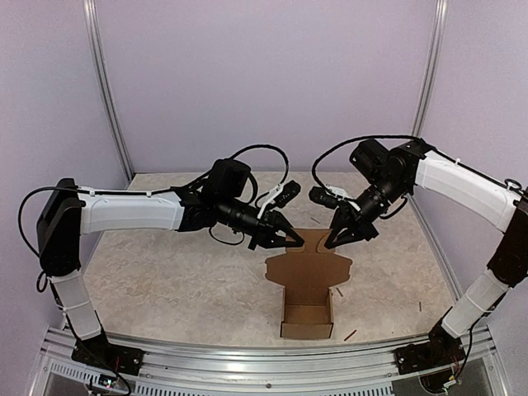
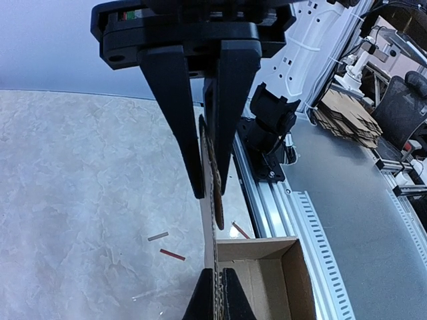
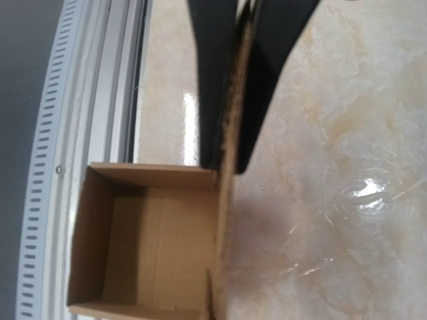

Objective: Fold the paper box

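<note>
The paper box (image 1: 307,312) is brown cardboard, its tray standing open near the table's front edge with the lid flap (image 1: 309,262) raised behind it. My left gripper (image 1: 294,239) is shut on the flap's upper left corner. At the upper right corner, my right gripper (image 1: 332,242) is shut on the flap too. In the left wrist view the flap's edge (image 2: 215,200) runs between my left gripper (image 2: 212,190), with the open tray (image 2: 263,283) below. The right wrist view shows my right gripper (image 3: 230,157) pinching the flap edge (image 3: 227,220) beside the tray (image 3: 143,247).
Small dark sticks lie on the table around the box (image 1: 350,335) (image 1: 419,306); a red stick (image 2: 172,254) and a grey stick (image 2: 158,235) lie to its right. An aluminium rail (image 1: 247,356) runs along the near edge. Purple walls enclose the table.
</note>
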